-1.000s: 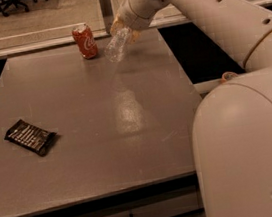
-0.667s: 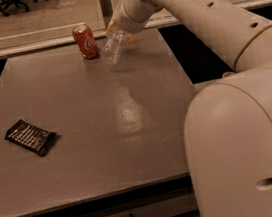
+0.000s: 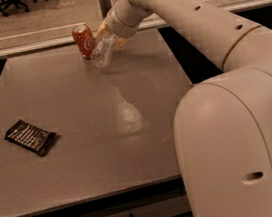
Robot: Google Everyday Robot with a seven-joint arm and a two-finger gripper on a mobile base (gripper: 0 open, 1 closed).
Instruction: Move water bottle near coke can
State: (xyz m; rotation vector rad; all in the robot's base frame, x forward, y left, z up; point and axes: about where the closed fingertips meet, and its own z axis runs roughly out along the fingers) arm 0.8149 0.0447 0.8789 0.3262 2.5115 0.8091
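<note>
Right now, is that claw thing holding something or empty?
Gripper: opening around the water bottle, releasing it tilted just beside the coke can.

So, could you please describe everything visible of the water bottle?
The water bottle is clear plastic. It is tilted, its upper end between the opening fingers of the end effector near the far edge of the table, its lower end pointing down-left. It is right beside the coke can; whether they touch, I cannot tell. Cap and label are hidden.
</note>
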